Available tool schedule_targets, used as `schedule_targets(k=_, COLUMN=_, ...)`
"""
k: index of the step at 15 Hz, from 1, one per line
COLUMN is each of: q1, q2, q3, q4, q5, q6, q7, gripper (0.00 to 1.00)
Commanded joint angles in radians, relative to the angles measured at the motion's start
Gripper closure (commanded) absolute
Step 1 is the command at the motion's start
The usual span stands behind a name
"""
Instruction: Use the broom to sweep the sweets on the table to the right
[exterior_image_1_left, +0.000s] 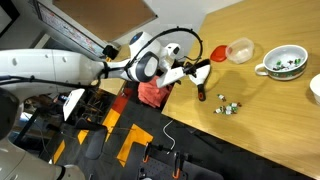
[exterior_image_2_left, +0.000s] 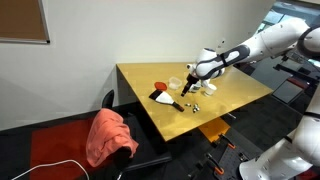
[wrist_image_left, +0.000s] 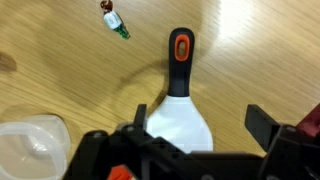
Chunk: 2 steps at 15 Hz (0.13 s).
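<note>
Your gripper (wrist_image_left: 198, 128) is wide open, holding nothing. The broom (wrist_image_left: 181, 95) looks light and stiff, so I'd grab its handle at 12 o'clock.

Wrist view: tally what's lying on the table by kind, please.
Broom: 1
Sweets: 1, maybe a second cut off at the top edge
Clear container: 1
Red lid: 1
Total: 4 certain

The light-brown wooden table (exterior_image_2_left: 225, 98) carries the broom (wrist_image_left: 180, 115) lying flat, scattered sweets (exterior_image_1_left: 228, 105), a clear cup (exterior_image_1_left: 240, 48) and a green-rimmed cup (exterior_image_1_left: 280, 72)
</note>
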Motion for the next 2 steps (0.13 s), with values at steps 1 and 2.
schedule_targets(k=1, q1=0.029, q2=-0.153, q3=-0.032, q4=-0.098, q5=-0.008, q6=-0.090, q7=0.050, gripper=0.00)
schedule_targets(k=2, q1=0.036, q2=-0.174, q3=-0.040, q4=-0.106, q5=-0.009, q6=-0.110, q7=0.058, gripper=0.00)
